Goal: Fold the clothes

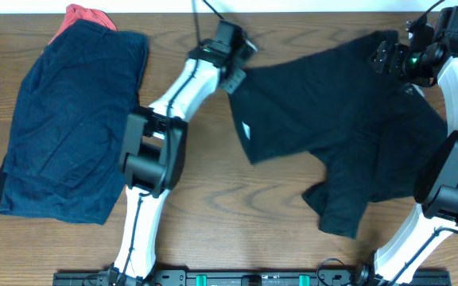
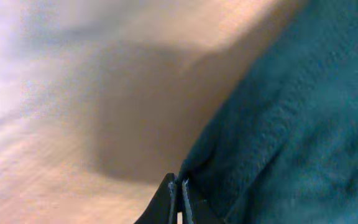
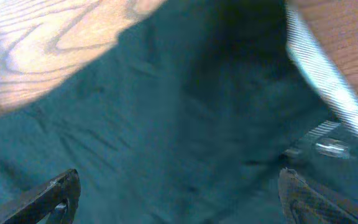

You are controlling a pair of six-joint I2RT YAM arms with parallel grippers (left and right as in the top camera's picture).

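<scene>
The black shorts (image 1: pixel 340 135) lie spread on the right half of the table, a small white mark (image 1: pixel 246 131) near their left edge. My left gripper (image 1: pixel 234 73) is at their upper left corner. In the left wrist view it (image 2: pixel 178 190) is shut, with the edge of the shorts (image 2: pixel 291 124) pinched at its tips. My right gripper (image 1: pixel 384 54) hovers over the upper right of the shorts. It (image 3: pixel 182 199) stands open and wide above the dark fabric (image 3: pixel 166 112), next to the whitish waistband (image 3: pixel 322 74). A navy garment (image 1: pixel 70 119) lies at the left, over a red one (image 1: pixel 86 16).
The wooden table (image 1: pixel 237 214) shows between the two garments and in front of them. The left arm's body (image 1: pixel 153 151) crosses the middle. The right arm's body (image 1: pixel 452 175) stands over the shorts' right edge. The table's back edge is close behind both grippers.
</scene>
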